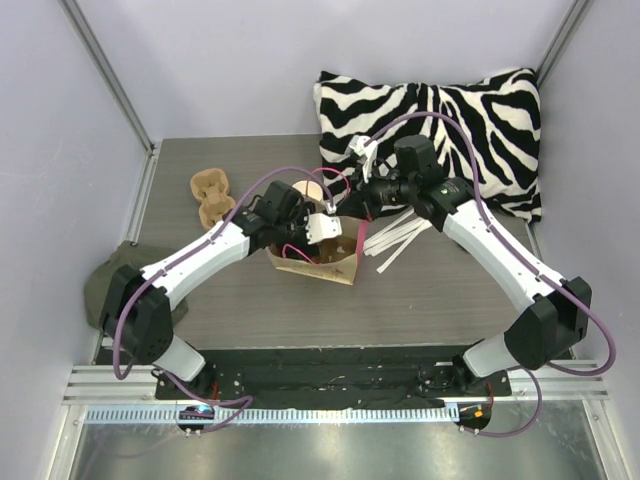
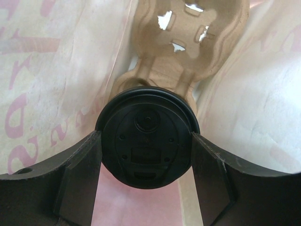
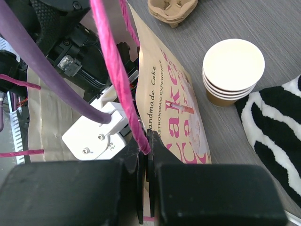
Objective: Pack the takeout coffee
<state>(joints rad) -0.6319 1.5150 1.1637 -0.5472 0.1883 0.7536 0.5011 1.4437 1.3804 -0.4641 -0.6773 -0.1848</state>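
Setting: grey wood-grain table [image 1: 300, 315] seen from above, two white-and-black arms meeting over a kraft paper bag with pink lettering [image 1: 320, 265] at its centre; zebra-striped pillow [image 1: 470, 110] at the far right.

Takeout coffee: only a black lid can be made out, held in the left gripper, already inside the bag.

Spare cups: nested stack of small tapered paper cups [image 3: 233, 70], cream-white ones set in a kraft-brown one at the bottom, upright on the table just beside the bag's printed side and close to the pillow's edge.

Handling: likely light and thin-walled, easy to crush or tip. Rolled rims probably the stiffest part, so best taken across the upper wall just under the rim with a gentle squeeze. Nested cups may separate if lifted by the top one alone.

Left gripper [image 2: 146, 140]: deep inside the bag, fingers spread wide and pressing both sides of a round black plastic lid [image 2: 146, 155]; impossible to tell whether a cup sits beneath it.

Inside the bag: tan moulded-pulp cup carrier [image 2: 188, 52] beyond the lid.

Right gripper [image 3: 145, 157]: clenched tight on the bag's pink cord handle [image 3: 110, 70], holding the mouth open.

Left arm pose: stretched forward and rightward, wrist dipped into the bag mouth.

Right arm pose: reaching forward and leftward, elbow bent, wrist over the bag's far edge.

On the table: second pulp carrier [image 1: 212, 197] well to the bag's left.
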